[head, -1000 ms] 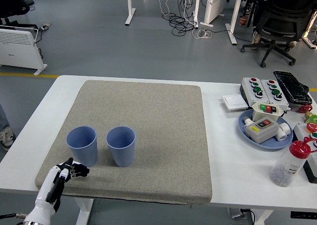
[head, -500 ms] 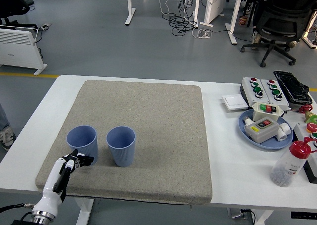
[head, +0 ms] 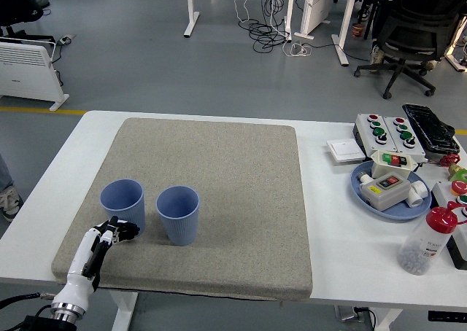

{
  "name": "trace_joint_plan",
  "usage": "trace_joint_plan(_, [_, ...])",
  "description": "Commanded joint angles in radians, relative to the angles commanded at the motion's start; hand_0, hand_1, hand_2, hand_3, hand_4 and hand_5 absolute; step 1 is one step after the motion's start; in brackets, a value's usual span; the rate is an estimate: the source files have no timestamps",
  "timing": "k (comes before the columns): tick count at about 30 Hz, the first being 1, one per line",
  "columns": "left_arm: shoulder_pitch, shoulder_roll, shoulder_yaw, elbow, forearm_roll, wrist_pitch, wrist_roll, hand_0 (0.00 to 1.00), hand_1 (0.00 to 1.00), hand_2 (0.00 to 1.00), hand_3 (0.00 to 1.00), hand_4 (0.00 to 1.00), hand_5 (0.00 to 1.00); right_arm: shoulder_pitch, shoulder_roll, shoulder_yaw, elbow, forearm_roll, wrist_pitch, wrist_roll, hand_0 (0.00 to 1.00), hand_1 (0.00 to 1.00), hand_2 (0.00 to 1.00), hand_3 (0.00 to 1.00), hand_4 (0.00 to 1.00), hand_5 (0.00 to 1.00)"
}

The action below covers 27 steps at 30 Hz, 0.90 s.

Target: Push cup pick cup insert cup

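Two blue cups stand upright on the grey mat (head: pixel 219 163). The left cup (head: pixel 122 202) is at the mat's near left, the right cup (head: pixel 178 213) close beside it, a small gap between them. My left hand (head: pixel 120 229) comes in from the lower left, fingers curled, its fingertips at the base of the left cup on its near side. It holds nothing. My right hand is out of view.
At the right of the table are a blue plate (head: pixel 360 181), switch boxes, a button box (head: pixel 385 129), a white wall switch (head: pixel 346 150) and a red-capped bottle (head: pixel 426 241). Office chair and desk legs stand beyond.
My left hand has moved forward and right to the left cup's base. The left cup has shifted slightly up and right, toward the other cup.
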Motion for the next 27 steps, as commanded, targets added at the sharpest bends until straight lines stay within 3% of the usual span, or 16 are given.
trace_joint_plan(11, [-0.088,-0.027,0.015,0.096,-0.024,-0.009,-0.004,0.639,0.616,0.566,0.484,0.532,0.998,0.001,0.002,0.007,0.000,-0.010,-0.001,-0.004,0.704,0.641,0.646,0.568,0.065,0.463])
trace_joint_plan(27, [-0.240,-0.041,0.069,0.260,-0.116,-0.010,-0.026,0.640,0.619,0.561,0.479,0.531,0.998,0.000,0.004,0.016,0.001,-0.025,0.000,-0.010,0.704,0.640,0.646,0.569,0.067,0.466])
